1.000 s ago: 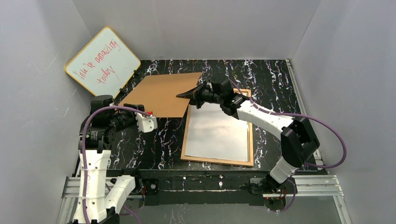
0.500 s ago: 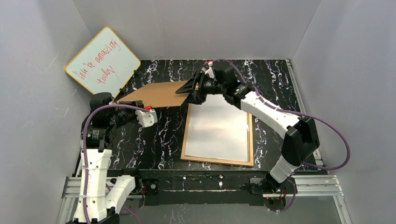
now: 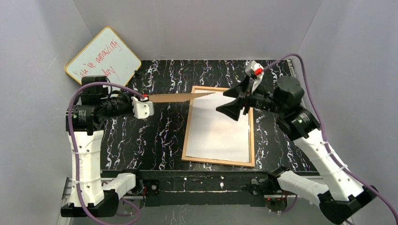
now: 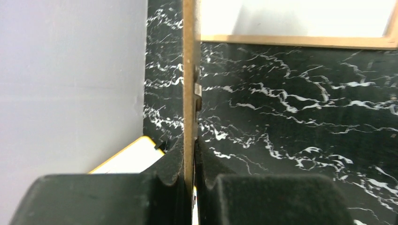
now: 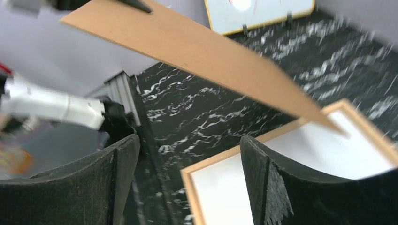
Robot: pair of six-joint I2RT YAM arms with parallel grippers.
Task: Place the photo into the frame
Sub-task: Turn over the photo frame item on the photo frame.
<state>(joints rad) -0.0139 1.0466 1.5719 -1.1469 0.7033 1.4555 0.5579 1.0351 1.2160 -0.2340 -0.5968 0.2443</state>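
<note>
Photo (image 3: 219,129) lies white-side-up in the frame (image 3: 187,133), right of my left hand (image 3: 147,99), which pinches the raised backing board (image 3: 176,97) pointing toward it; my right hand (image 3: 231,101) hovers nearer, spread open, empty.

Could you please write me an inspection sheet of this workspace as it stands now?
Surface: black marbled table.
Job's things: frame lies flat mid-table; photo lies inside it, white side up.
Clutter: brown backing board raised off the table; whiteboard with red writing leans at the far left.
Grippers: left gripper jaws shut on the backing board; right gripper jaws open, empty, over the frame's far end.
Cables: purple cable loops off each arm.
Surroundings: grey walls on three sides.
</note>
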